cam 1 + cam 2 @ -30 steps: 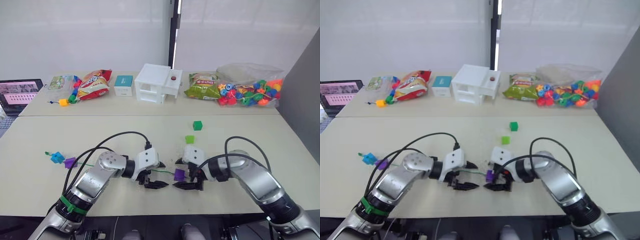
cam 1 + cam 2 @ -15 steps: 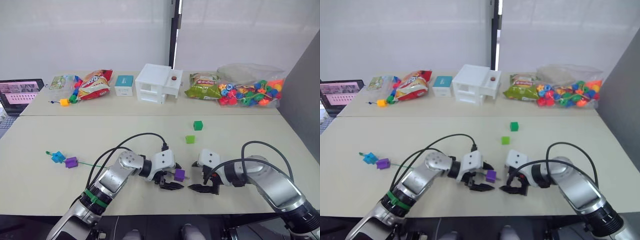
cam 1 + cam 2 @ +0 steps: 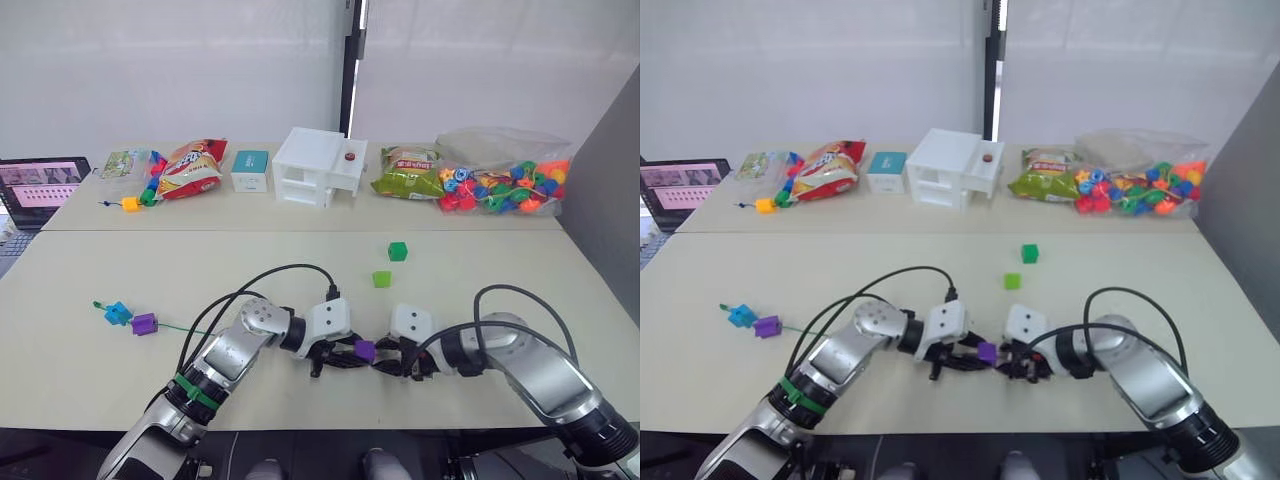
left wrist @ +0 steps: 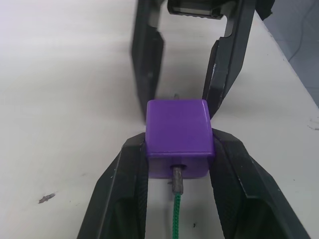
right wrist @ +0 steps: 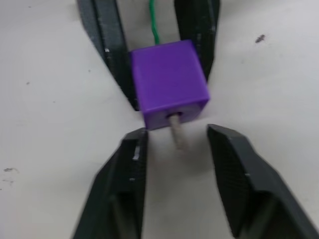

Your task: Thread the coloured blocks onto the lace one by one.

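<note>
A pale desk carries the scene; near its front edge the left tool grips a purple block from both sides; the right tool faces it, fingers apart around the lace's stiff tip, which pokes through the block.

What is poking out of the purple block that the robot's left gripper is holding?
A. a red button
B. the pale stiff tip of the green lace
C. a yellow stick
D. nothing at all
B. In the right wrist view the lace's pale tip sticks out of the hole in the purple block, and the left wrist view shows the green lace entering the block's other side while the left gripper pinches it.
</note>
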